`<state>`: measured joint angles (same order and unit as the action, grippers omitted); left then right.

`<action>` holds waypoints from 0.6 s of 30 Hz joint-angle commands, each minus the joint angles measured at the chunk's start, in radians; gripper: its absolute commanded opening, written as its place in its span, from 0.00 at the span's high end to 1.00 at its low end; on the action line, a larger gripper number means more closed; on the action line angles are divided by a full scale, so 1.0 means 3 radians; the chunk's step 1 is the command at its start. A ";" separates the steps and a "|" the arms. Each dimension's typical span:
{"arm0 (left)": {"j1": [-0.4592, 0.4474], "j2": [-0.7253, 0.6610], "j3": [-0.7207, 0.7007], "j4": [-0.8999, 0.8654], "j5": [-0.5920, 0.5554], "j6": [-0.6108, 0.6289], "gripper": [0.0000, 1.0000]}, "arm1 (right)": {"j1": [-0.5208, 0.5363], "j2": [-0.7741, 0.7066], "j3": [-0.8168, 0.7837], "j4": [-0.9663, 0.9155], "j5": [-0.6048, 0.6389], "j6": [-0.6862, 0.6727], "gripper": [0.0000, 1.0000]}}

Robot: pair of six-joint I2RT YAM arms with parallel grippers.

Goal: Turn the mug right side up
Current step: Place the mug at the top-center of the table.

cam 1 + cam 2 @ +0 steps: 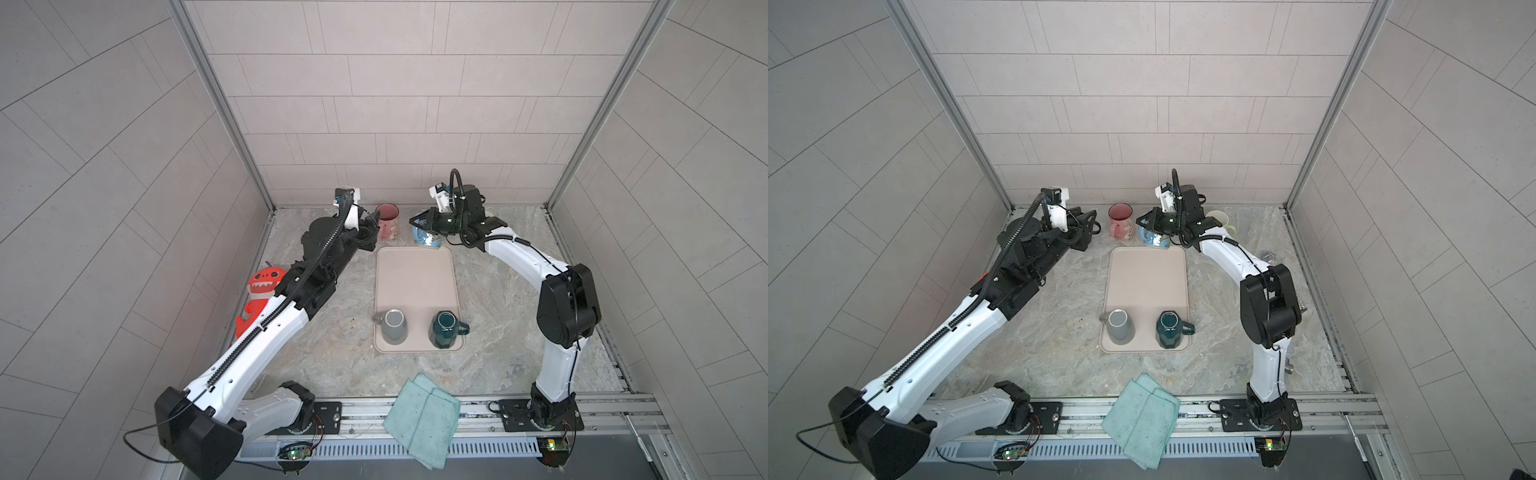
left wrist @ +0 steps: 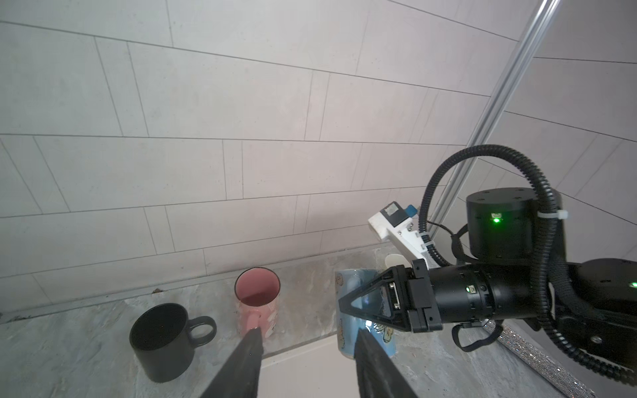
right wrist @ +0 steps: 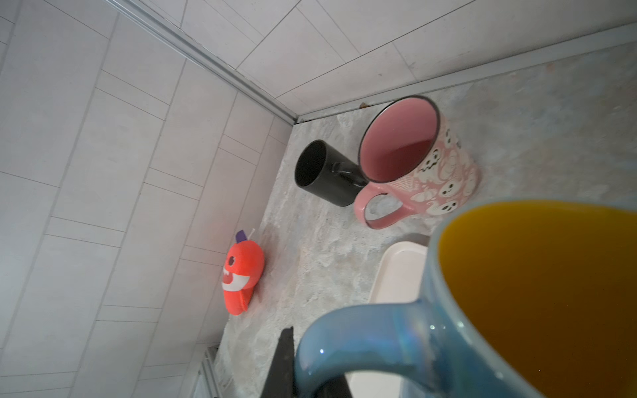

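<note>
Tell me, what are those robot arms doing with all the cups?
The right gripper is shut on the blue mug at the far end of the tray, and the mug's opening looks to face up. Whether it rests on anything is unclear. The left gripper is open and empty, near the pink mug, which stands upright beside a black mug. A grey mug and a green mug stand upside down on the tray's near end.

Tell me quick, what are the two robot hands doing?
Left gripper: open, holding nothing.
Right gripper: shut on the blue mug, by its handle.
</note>
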<state>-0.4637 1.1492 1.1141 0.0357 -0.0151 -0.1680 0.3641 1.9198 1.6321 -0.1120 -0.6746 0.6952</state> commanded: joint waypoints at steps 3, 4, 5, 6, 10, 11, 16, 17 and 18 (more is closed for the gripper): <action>0.0237 0.0065 -0.0016 -0.0031 0.0265 -0.0257 0.52 | -0.0002 0.0132 0.0290 0.0120 0.0576 -0.0781 1.00; 0.0267 0.0091 -0.0012 -0.0011 0.0293 -0.0273 0.52 | -0.0002 0.0171 0.0283 0.0191 0.0662 -0.0844 1.00; 0.0294 0.0122 -0.0002 -0.0002 0.0317 -0.0286 0.52 | -0.0002 0.0204 0.0274 0.0251 0.0740 -0.0883 1.00; 0.0323 0.0157 0.0009 0.0007 0.0354 -0.0302 0.52 | -0.0002 0.0243 0.0274 0.0311 0.0807 -0.0957 1.00; 0.0414 0.0321 0.0065 0.0080 0.0497 -0.0347 0.52 | 0.0010 0.0360 0.0158 0.0691 0.1122 -0.1168 1.00; 0.0425 0.0354 0.0076 0.0095 0.0525 -0.0353 0.52 | 0.0008 0.0392 0.0145 0.0787 0.1147 -0.1184 1.00; 0.0483 0.0505 0.0117 0.0173 0.0622 -0.0396 0.52 | 0.0008 0.0545 0.0037 0.1312 0.1274 -0.1310 1.00; 0.0492 0.0518 0.0119 0.0185 0.0635 -0.0400 0.52 | 0.0008 0.0566 0.0010 0.1415 0.1307 -0.1331 1.00; 0.0502 0.0544 0.0120 0.0189 0.0644 -0.0401 0.52 | 0.0006 0.0592 -0.0023 0.1527 0.1336 -0.1349 1.00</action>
<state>-0.3233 1.3102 1.1152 0.0422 0.1474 -0.2756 0.3645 2.1082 1.6154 0.1192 -0.3313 0.3676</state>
